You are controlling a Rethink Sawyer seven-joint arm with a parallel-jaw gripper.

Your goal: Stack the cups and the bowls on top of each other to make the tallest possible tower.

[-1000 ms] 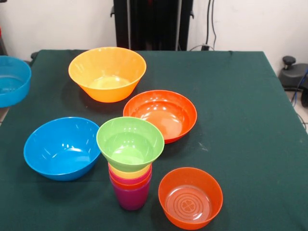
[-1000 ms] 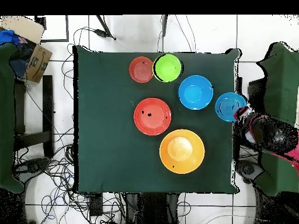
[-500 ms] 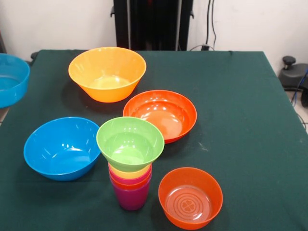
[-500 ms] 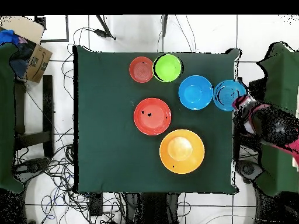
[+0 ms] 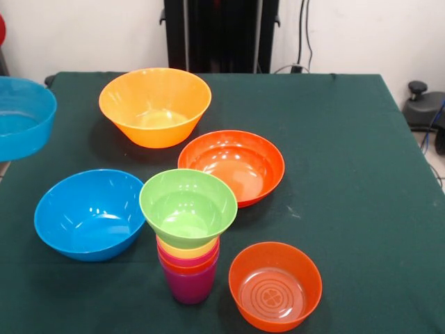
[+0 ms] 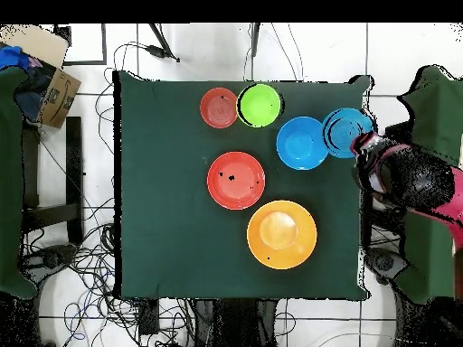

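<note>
- Across the green table (image 5: 348, 153), seen from the front, the tower (image 5: 188, 268) stands near the front edge: a purple cup at the base with orange-red, crimson and yellow rims nested in it.
- The small green bowl (image 5: 188, 206) sits upright on top of the tower, wider than the cups under it.
- Beside the tower lie the large blue bowl (image 5: 89, 213), the shallow red-orange bowl (image 5: 231, 165) and the small translucent orange bowl (image 5: 275, 285); the large orange-yellow bowl (image 5: 154, 106) sits further back.
- At the left edge the small blue bowl (image 5: 24, 117) hangs over the table's border, apparently carried; what holds it is out of frame in this view.
- From overhead, the small blue bowl (image 6: 347, 133) overlaps the table's edge, just beside the large blue bowl (image 6: 302, 143).
- The gripper (image 6: 368, 155) touches its rim on the outer side, with the red and black arm (image 6: 416, 185) trailing off the table. The gripper is set closed, but I cannot tell how firmly it holds the bowl.
- The step in hand looks like bringing this bowl in to add it to the tower (image 6: 259, 105).
- To do it well, I judge the bowl should travel high enough to clear the large blue bowl's rim, stay level, and arrive centred over the green bowl.
- Lowering should be slow and straight: the column is narrow and top-heavy, so a sideways nudge could tip it.
- Letting go only once the bowl rests settled seems safest.
</note>
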